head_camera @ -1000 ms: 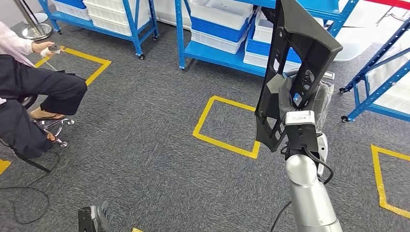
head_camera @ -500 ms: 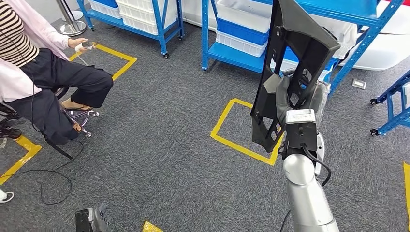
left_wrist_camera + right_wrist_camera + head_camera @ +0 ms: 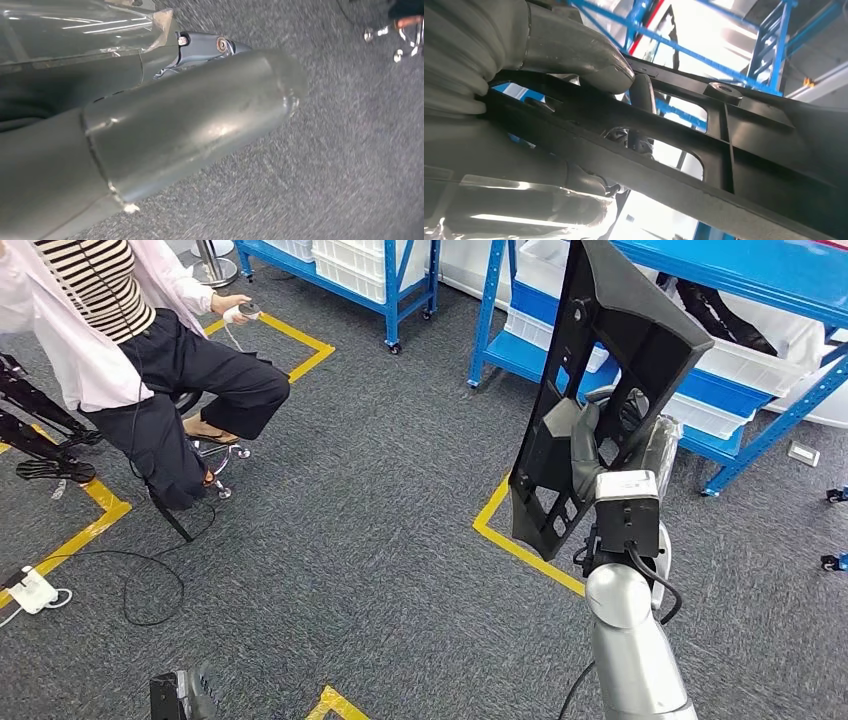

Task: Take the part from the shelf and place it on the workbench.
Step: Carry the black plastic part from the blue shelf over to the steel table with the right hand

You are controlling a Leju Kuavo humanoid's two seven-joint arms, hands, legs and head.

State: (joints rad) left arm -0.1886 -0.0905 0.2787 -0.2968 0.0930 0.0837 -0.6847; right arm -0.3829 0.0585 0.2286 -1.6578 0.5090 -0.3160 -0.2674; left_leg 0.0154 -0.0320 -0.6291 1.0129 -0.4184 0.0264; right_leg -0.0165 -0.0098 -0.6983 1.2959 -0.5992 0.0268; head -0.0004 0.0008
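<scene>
Part (image 3: 600,380) upright in right robot hand (image 3: 610,440); thumb (image 3: 574,55) presses rib.

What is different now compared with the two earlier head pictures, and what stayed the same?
The whole view has swung: the blue shelves, the yellow floor tape and the seated person all slid across the picture together, so the camera turned and these things did not move. The right hand still grips the black part, held upright in front of the robot as before. Nothing was picked up or let go.
</scene>
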